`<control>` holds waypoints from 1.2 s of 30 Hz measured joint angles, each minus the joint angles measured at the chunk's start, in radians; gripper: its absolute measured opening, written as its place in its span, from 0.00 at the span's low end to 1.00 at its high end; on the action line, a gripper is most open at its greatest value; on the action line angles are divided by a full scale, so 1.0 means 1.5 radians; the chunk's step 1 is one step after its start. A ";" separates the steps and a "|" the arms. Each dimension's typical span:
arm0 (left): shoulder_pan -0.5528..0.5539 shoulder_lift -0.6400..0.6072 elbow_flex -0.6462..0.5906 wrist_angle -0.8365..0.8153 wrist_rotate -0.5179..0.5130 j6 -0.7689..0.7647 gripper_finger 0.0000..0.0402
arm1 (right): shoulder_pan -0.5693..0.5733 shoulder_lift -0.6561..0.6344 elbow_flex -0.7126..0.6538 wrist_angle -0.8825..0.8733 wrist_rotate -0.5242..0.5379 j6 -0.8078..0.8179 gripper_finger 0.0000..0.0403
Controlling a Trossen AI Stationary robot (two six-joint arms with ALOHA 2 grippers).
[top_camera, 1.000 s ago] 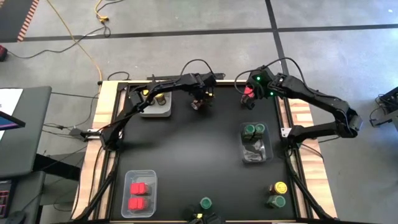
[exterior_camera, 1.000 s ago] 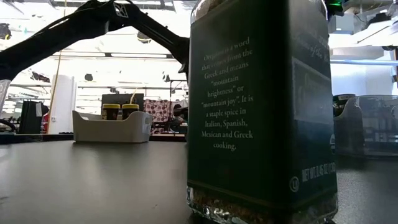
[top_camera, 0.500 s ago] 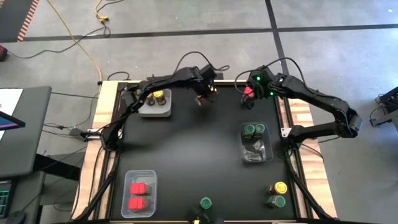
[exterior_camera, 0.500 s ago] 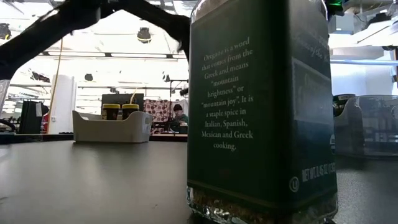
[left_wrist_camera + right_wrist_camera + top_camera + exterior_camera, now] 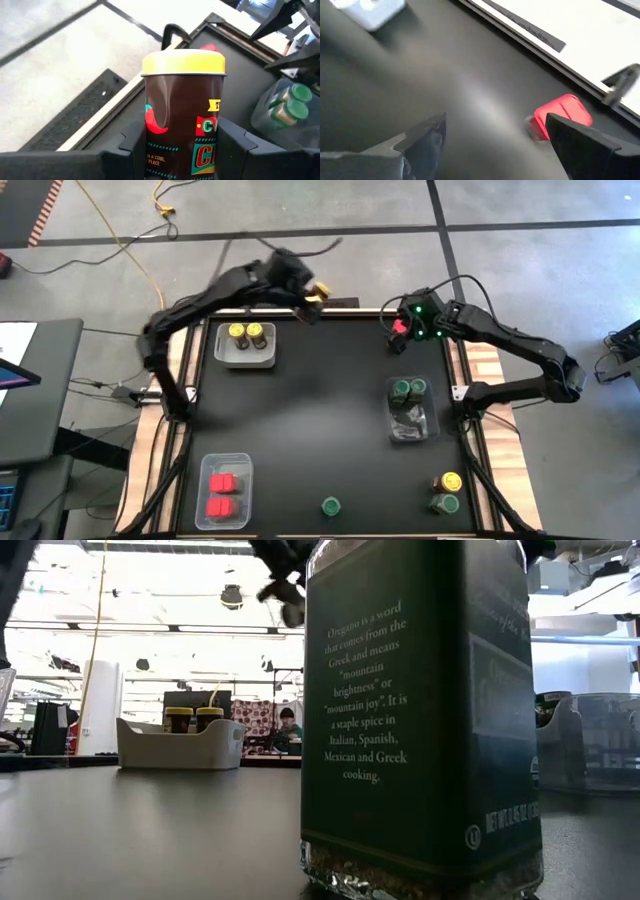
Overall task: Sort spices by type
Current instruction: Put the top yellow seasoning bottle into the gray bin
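Left gripper (image 5: 182, 145) is clamped on a yellow-lidded jar (image 5: 184, 107), one finger on each side of the dark body. The jar is tilted between the fingers, long axis well off vertical, lid up and clear of the fingers.

Landmark: the grey tray (image 5: 248, 358) at the table's far left corner, already holding two yellow-lidded jars (image 5: 246, 334). In the high view your left gripper (image 5: 308, 296) hangs just beyond the tray's far right corner, over the table's far edge. So the tray lies back toward the left arm's base and a little nearer you. That is the relation the drop turns on: my judgement is that the jar must travel toward the tray's open right end, beside the pair inside. Bring it vertical; a tilt would catch the tray wall or knock the two standing jars.

Right gripper (image 5: 495, 140) stands wide and holds nothing. A red container (image 5: 563, 114) lies on the mat just ahead of it, off toward one finger, not centred in the gap. In the high view this is well to the right of the tray, at the far right corner (image 5: 400, 328). The right arm is plainly the nearer one for it.

Elsewhere: red containers sit in a clear bin (image 5: 225, 515) toward the near edge from the tray, green-lidded jars in another clear bin (image 5: 410, 418) on the right side.
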 joint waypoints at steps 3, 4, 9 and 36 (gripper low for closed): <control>0.010 -0.096 -0.110 0.024 -0.002 -0.005 0.38 | 0.031 0.000 -0.014 0.059 0.001 0.033 0.90; 0.014 -0.133 -0.157 0.040 -0.004 -0.014 0.38 | 0.043 -0.001 -0.030 0.094 0.003 0.047 0.90; 0.022 -0.324 -0.435 0.238 -0.006 -0.088 0.38 | 0.109 0.002 -0.130 0.278 0.007 0.118 0.90; -0.006 -0.369 -0.820 1.117 0.116 -0.148 0.38 | 0.153 0.270 -0.015 0.839 -0.113 -0.016 0.90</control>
